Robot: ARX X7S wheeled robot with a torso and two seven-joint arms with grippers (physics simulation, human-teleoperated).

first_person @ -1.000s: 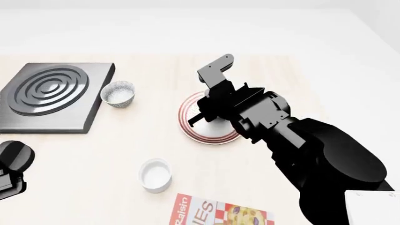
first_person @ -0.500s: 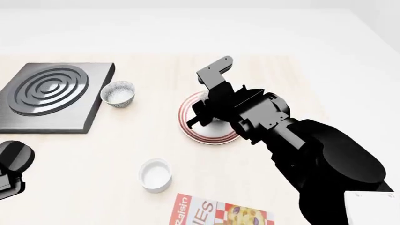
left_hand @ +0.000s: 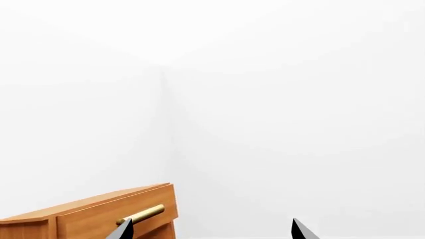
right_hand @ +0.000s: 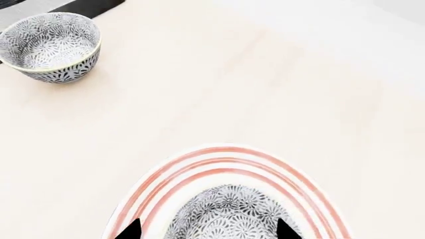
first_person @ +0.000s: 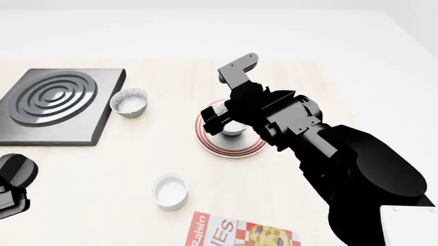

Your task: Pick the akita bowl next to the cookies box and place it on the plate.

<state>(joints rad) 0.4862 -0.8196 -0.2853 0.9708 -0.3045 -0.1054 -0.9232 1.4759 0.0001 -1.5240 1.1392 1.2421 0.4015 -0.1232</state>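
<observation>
two speckled bowls are showing: the akita bowl point(first_person: 233, 126) is sitting on the plate point(first_person: 212, 143), the second bowl point(first_person: 128, 102) is resting beside the stove block point(first_person: 58, 102). one white cup point(first_person: 170, 190), one cookies box point(first_person: 236, 231) — the box is getting cut off by the frame edge. right gripper point(right_hand: 207, 230) is straddling the akita bowl, tips apart on either side; contact unclear. left gripper point(left_hand: 211, 230) is standing wide, only tips showing, holding nothing.

The right gripper point(first_person: 220, 119) has lifted and drawn back a little, uncovering the speckled bowl point(first_person: 233, 126) sitting on the plate point(first_person: 229, 147).
</observation>
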